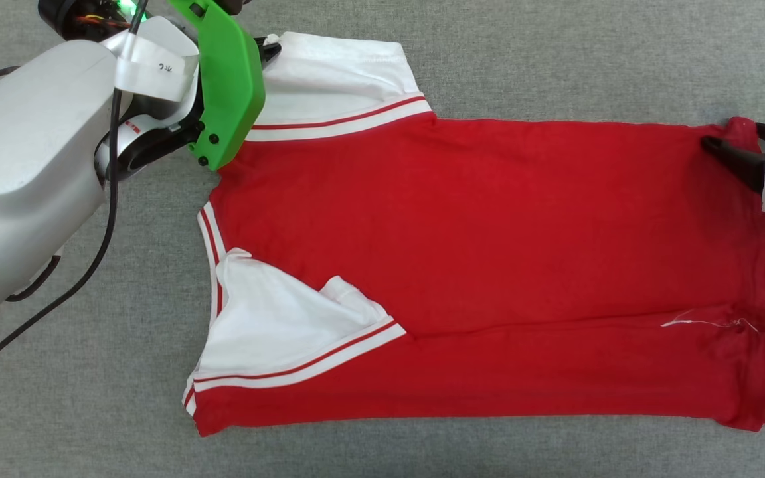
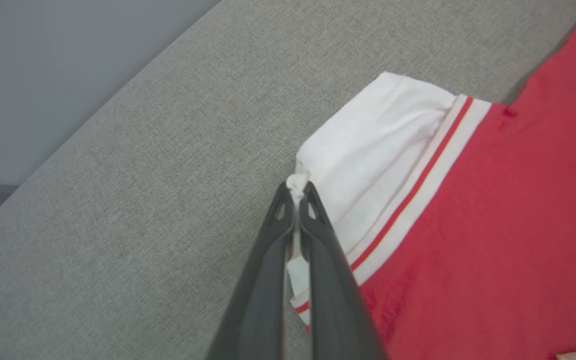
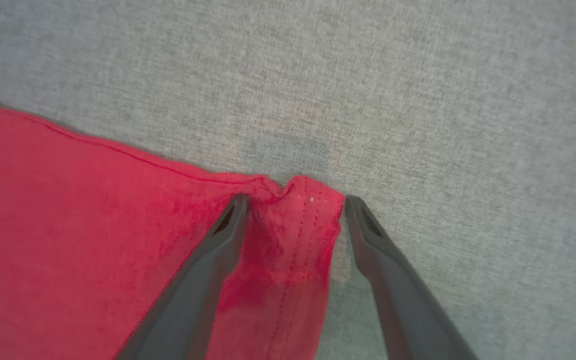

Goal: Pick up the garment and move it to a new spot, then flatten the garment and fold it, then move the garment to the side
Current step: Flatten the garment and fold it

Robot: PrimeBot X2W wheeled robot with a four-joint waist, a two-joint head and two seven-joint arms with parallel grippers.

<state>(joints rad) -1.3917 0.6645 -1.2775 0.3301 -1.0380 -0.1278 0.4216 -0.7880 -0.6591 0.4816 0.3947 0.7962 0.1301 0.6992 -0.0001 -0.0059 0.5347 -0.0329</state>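
- Garment lies spread across the middle of the head view on the grey cloth surface, collar end at the left and hem at the right. We see no number on the side facing up.
- Along the lower edge of the frame a long red band is turned over onto the body. The near sleeve lies tucked in at lower left, slightly crumpled.
- At upper left our left gripper is pinched together on the edge of the far sleeve, with a wad of white cloth between its tips.
- At upper right our right gripper stands wide apart, one finger on either side of the bunched hem corner, holding nothing.
- We judge the step in hand to be the far lengthwise fold.
- To do it well, we close the right fingers fully on the corner first.
- We then lift both ends together and level, keep the far edge taut between them, and lay it parallel to the near band.
- We watch that the sleeve does not slip and that the corner does not land puckered.
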